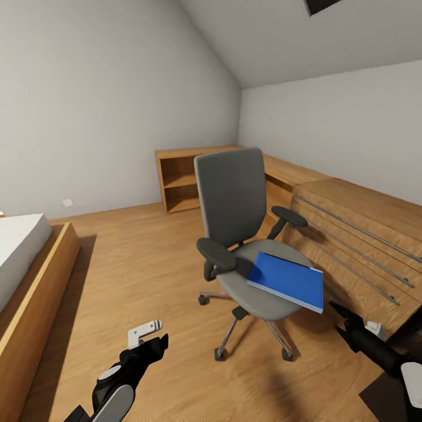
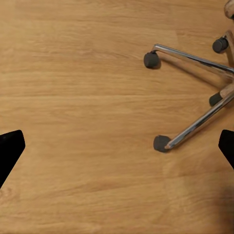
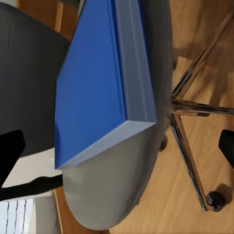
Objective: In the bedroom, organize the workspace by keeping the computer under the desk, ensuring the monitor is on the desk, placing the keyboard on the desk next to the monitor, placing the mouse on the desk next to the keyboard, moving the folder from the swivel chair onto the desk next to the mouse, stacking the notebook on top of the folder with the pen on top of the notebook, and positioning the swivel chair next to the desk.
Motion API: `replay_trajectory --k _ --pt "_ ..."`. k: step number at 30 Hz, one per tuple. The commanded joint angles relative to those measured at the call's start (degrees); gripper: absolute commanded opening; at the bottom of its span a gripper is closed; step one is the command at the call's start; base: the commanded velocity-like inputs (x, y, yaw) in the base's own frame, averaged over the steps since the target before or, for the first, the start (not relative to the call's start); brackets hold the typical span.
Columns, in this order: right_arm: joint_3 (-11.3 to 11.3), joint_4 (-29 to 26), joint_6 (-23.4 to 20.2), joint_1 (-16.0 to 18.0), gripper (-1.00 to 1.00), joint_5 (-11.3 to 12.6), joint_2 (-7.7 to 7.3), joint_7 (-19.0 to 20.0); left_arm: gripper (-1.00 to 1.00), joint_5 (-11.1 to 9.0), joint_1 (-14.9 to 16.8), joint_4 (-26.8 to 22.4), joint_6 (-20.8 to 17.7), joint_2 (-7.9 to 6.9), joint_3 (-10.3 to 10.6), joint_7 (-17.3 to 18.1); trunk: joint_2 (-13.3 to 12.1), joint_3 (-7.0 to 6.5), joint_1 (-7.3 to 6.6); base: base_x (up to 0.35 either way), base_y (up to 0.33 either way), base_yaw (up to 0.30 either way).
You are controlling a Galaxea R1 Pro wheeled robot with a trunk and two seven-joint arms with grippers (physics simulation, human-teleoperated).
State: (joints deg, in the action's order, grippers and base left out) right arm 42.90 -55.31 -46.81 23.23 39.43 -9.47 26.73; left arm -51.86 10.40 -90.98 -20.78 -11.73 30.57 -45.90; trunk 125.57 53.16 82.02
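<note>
Head view shows the blue folder (image 1: 287, 281) on the chair (image 1: 234, 199) at 3 o'clock of the wide-open, empty left gripper (image 1: 153, 333), while the right wrist view shows the folder's pale edge between the right gripper's (image 3: 117, 146) open, empty tips.

Pale grey walls (image 1: 88, 105), sloped ceiling (image 1: 305, 41), light wood floor (image 1: 146, 258), open wood shelf unit (image 1: 179, 179)

I'm looking into an attic-style bedroom in a home: a low wood-framed bed (image 1: 26, 275) with a white mattress lies left of the swivel chair (image 1: 243, 234), a light wood dresser (image 1: 363, 246) right of it, an open shelf unit (image 1: 181, 179) behind it under the sloped ceiling (image 1: 293, 35).
</note>
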Motion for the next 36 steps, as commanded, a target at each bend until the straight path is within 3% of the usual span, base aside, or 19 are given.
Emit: replay_trajectory --k 1,9,16,36 --pt "0.2 0.4 -0.3 0.1 1.00 0.1 0.00 0.3 1.00 -0.3 0.1 -0.1 -0.1 -0.05 0.1 -0.4 0.4 0.24 0.22 0.000 0.000 0.000" --pt "0.1 1.9 -0.3 0.1 1.00 3.0 -0.25 0.5 1.00 -0.3 0.1 -0.1 -0.1 -0.05 0.1 -0.4 3.6 1.67 1.97 0.000 0.000 0.000" --pt "0.1 2.0 -0.3 0.1 1.00 3.6 -0.28 0.5 1.00 -0.3 0.1 -0.1 -0.1 -0.05 0.2 -0.4 6.5 2.93 3.51 0.000 0.000 0.000" --pt "0.1 2.1 -0.5 0.1 1.00 3.8 -0.20 0.6 1.00 -0.4 0.1 0.1 -0.4 -0.49 0.9 -0.2 6.5 2.93 3.51 0.062 0.005 0.000"
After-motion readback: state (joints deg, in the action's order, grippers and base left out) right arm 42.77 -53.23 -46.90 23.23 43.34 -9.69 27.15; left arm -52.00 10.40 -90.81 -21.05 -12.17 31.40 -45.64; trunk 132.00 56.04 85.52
